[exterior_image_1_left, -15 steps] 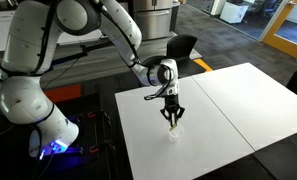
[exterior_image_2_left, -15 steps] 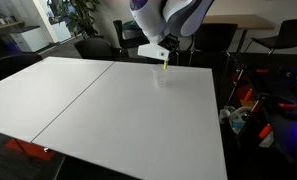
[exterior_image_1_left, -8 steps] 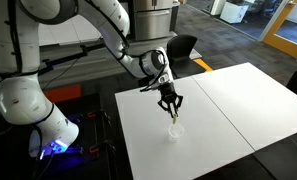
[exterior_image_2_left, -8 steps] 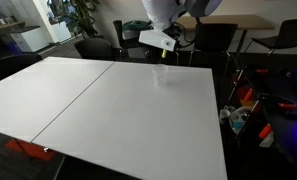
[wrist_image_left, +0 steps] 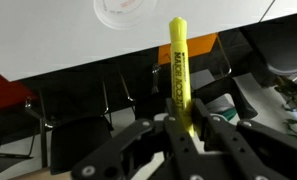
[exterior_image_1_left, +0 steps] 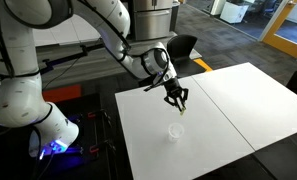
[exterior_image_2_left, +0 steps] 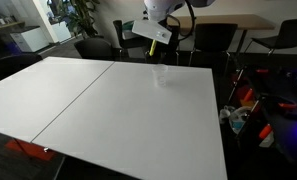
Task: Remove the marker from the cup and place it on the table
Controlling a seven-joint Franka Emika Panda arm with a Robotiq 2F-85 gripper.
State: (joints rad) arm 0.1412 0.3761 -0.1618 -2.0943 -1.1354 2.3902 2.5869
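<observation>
Around your work spot, black chairs (exterior_image_2_left: 96, 47) line the far edge of the table (exterior_image_1_left: 228, 100), there's a plant (exterior_image_2_left: 83, 15) in the back, and a clutter of gear (exterior_image_2_left: 243, 112) sits off the table's end. Down by the robot's base there's a blue glow (exterior_image_1_left: 56, 147) near the floor. None of that is in your way. On the tabletop the only thing close to your gripper (exterior_image_1_left: 176, 100) is the cup (exterior_image_1_left: 175, 130), standing upright on the panel on the arm's side of the seam (exterior_image_1_left: 223, 116). Your gripper hangs in the air above the cup, clearly apart from it, with nothing between them. The jaws are clamped on the marker (wrist_image_left: 179, 70). In the wrist view the fingers (wrist_image_left: 202, 135) pinch its lower end and most of the shaft sticks out past them. It's a thin, bright yellow stick with black lettering down the side and a rounded tip. So the marker is out of the cup and up in the air in your grip, touching neither cup nor table. In the wrist view the cup's whitish rim shows on the white tabletop, off to one side of the marker's tip. In the first exterior view the marker is too small to make out properly.
</observation>
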